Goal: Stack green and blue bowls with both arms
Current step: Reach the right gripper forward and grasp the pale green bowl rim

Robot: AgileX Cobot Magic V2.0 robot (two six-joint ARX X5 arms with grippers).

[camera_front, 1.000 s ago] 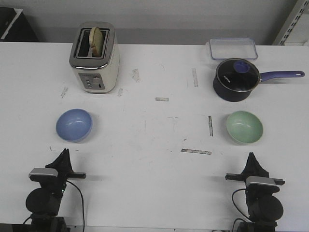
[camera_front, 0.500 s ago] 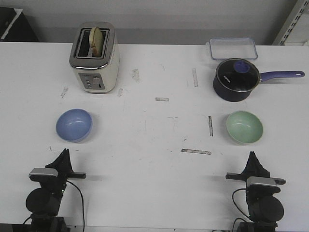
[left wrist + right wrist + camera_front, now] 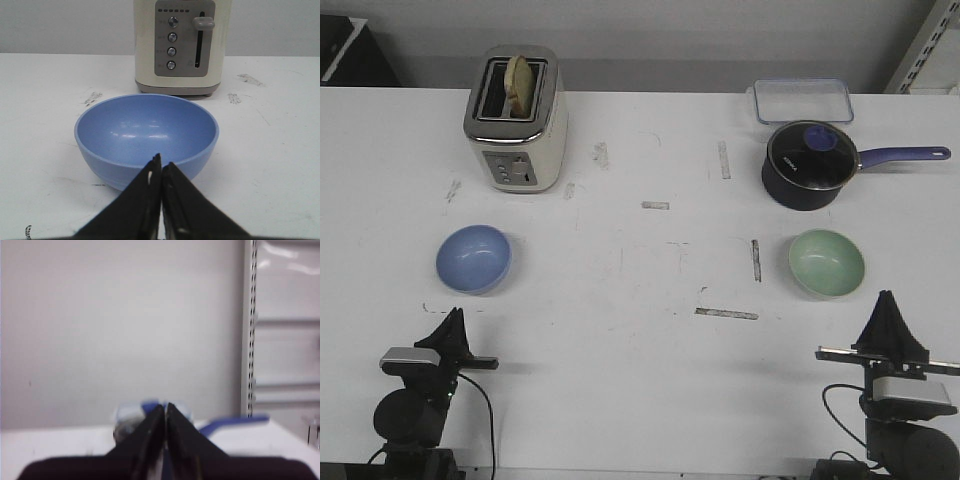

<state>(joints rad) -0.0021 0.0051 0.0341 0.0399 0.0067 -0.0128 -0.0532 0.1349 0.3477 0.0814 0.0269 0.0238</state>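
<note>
One blue bowl (image 3: 146,140) before left wrist; right wrist's blurred wall.

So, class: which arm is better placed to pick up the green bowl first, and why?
The right. Its end effector sits just in front of the green bowl, while the left end effector faces the blue bowl across the table.

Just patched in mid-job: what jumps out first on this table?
Two bowls sit far apart near the front: the blue bowl on the left, the green bowl on the right. In front of each waits a shut gripper, the left gripper and right gripper, neither touching. A toaster stands far left.
</note>
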